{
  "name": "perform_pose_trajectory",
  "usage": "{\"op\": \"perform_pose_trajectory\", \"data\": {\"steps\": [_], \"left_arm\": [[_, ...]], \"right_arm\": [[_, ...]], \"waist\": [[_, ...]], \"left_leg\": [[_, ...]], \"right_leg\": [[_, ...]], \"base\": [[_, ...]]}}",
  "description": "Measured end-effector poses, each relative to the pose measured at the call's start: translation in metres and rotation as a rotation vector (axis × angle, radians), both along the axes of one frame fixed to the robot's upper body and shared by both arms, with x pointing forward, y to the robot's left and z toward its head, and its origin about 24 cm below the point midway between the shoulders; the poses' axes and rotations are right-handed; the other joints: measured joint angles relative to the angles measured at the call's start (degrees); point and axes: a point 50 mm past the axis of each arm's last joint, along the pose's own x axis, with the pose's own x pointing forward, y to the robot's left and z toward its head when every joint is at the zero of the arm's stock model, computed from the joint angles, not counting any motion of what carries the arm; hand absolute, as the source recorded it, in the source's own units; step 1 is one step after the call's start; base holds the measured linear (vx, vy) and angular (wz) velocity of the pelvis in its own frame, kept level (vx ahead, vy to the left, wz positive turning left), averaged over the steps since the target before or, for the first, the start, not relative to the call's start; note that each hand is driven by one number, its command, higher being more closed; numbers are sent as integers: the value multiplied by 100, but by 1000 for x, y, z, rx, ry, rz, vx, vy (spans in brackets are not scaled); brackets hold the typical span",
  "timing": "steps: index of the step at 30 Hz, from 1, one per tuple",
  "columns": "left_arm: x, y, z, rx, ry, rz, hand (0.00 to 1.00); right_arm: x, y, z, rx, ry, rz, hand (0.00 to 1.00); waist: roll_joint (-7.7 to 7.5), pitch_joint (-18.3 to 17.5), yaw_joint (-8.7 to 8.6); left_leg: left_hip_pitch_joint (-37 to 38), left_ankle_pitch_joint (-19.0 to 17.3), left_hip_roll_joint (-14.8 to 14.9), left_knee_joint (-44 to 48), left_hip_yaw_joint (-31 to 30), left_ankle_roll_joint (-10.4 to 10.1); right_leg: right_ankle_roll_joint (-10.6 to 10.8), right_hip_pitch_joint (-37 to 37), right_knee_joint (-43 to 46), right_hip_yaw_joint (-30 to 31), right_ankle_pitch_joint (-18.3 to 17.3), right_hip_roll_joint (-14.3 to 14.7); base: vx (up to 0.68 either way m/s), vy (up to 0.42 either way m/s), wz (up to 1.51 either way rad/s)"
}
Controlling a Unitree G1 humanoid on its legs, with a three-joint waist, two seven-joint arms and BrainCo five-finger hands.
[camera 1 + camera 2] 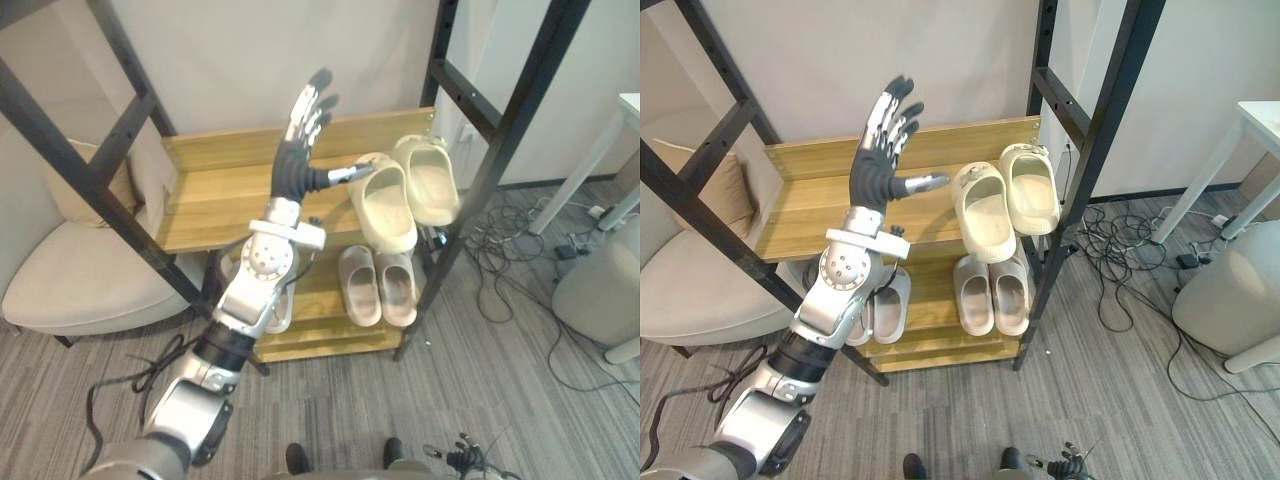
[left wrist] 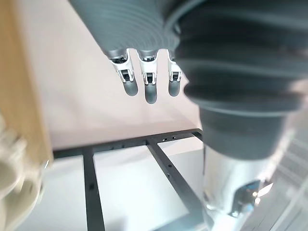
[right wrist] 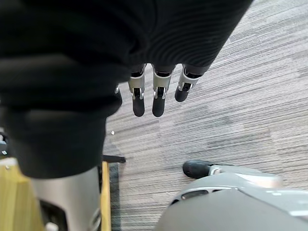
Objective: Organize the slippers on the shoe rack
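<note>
My left hand (image 1: 295, 165) is raised above the rack's upper wooden shelf (image 1: 210, 200), open, with fingers straight up and the thumb pointing at a cream slipper (image 1: 385, 205). That slipper lies at the shelf's right end, overhanging the front edge, and a second cream slipper (image 1: 430, 180) lies beside it. On the lower shelf (image 1: 940, 350) a beige pair (image 1: 992, 290) stands at the right, while a white pair (image 1: 885, 305) at the left is partly hidden by my arm. My right hand (image 3: 158, 94) hangs open over the carpet, holding nothing.
Black slanted rack posts (image 1: 495, 150) frame the shelves. A cream chair (image 1: 70, 275) stands left of the rack. Cables (image 1: 510, 250) sprawl on the carpet at the right, near a grey rounded object (image 1: 600, 280) and a white table leg (image 1: 590, 170).
</note>
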Motion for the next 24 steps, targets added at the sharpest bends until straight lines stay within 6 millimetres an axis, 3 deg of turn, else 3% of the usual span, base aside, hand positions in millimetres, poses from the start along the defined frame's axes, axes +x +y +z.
{"op": "perform_pose_trajectory", "data": {"steps": [7,18,24], "left_arm": [[-23,-24,-56,-71,264,-328,0],[-51,-54,-90,-1,415,-602,0],[-56,-52,-100,80,437,-611,0]], "right_arm": [[0,5,-4,11,42,61,0],[12,12,-6,2,74,179,0],[27,17,-3,0,47,221,0]], "waist": [[-113,-44,43],[-227,-70,34],[-243,-55,-54]], "left_leg": [[82,-53,-13,-1,-141,-63],[91,-114,-28,0,-276,-90],[145,-140,-26,1,-273,-119]], "right_leg": [[25,182,-140,-178,-82,23],[56,285,-158,-310,-135,29],[55,375,-221,-331,-140,38]], "base": [[-19,-8,10],[40,-13,6],[7,-3,0]]}}
